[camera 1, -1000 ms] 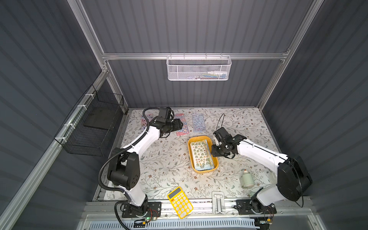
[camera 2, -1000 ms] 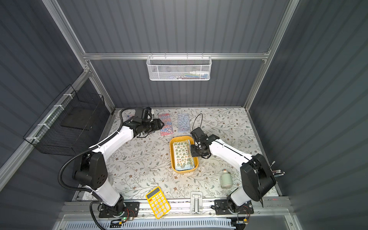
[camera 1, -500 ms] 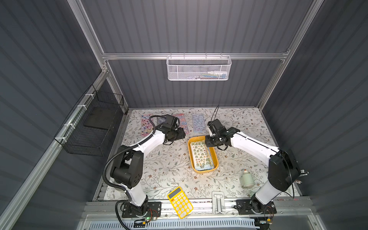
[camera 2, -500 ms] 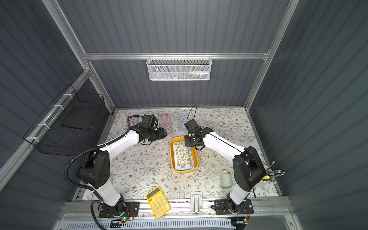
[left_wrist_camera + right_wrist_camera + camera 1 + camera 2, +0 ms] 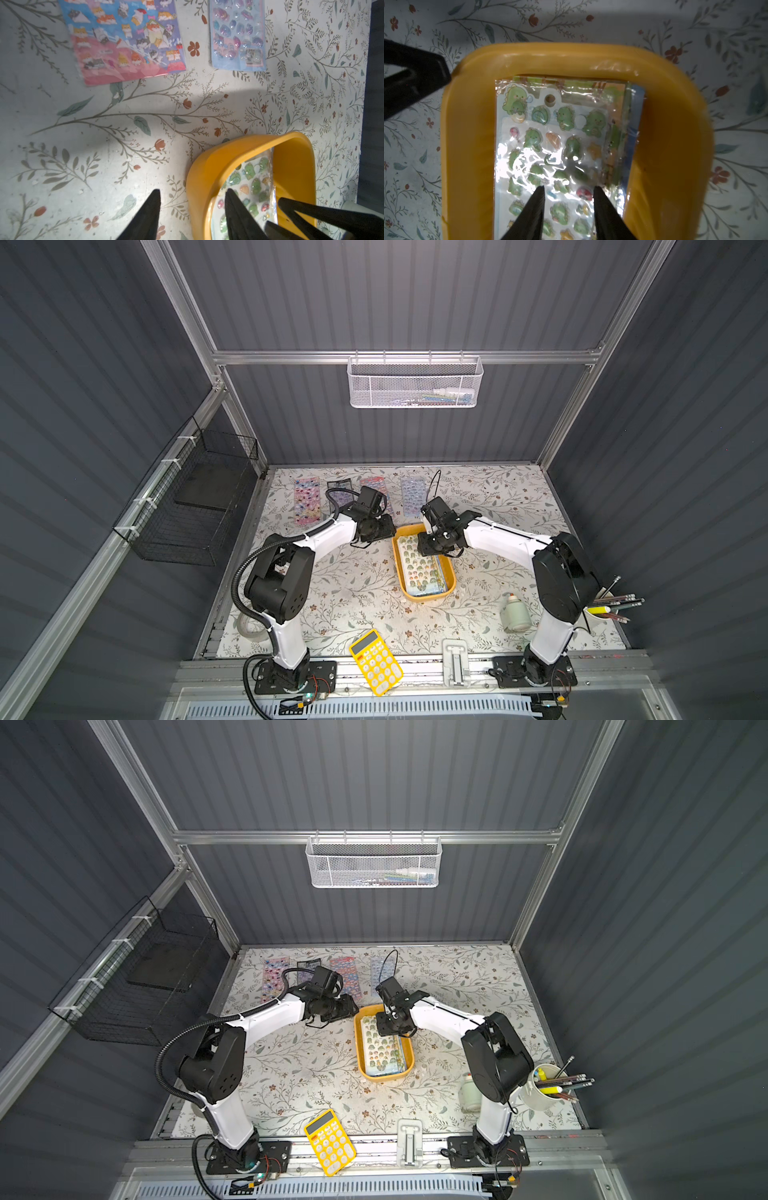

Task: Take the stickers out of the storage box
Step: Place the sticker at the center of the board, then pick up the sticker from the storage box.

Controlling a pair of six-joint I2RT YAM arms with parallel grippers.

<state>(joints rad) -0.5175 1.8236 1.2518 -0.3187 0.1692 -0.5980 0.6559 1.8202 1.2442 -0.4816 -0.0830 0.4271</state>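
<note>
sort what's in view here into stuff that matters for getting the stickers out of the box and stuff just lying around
For the job: storage box; stickers in it; sticker sheets laid out behind it; left pincer; right pincer.

Just lying about: yellow calculator; white bottle; pencil cup; white mesh basket; black wire basket.

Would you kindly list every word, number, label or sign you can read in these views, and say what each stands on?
No text can be read in any view.
Yellow calculator: key and display markings are too small to read.
Pink cat sticker sheet: one small line of print, blurred.
Green dinosaur sticker sheet: pictures only, no legible words.
Small bottle: no readable label.
</note>
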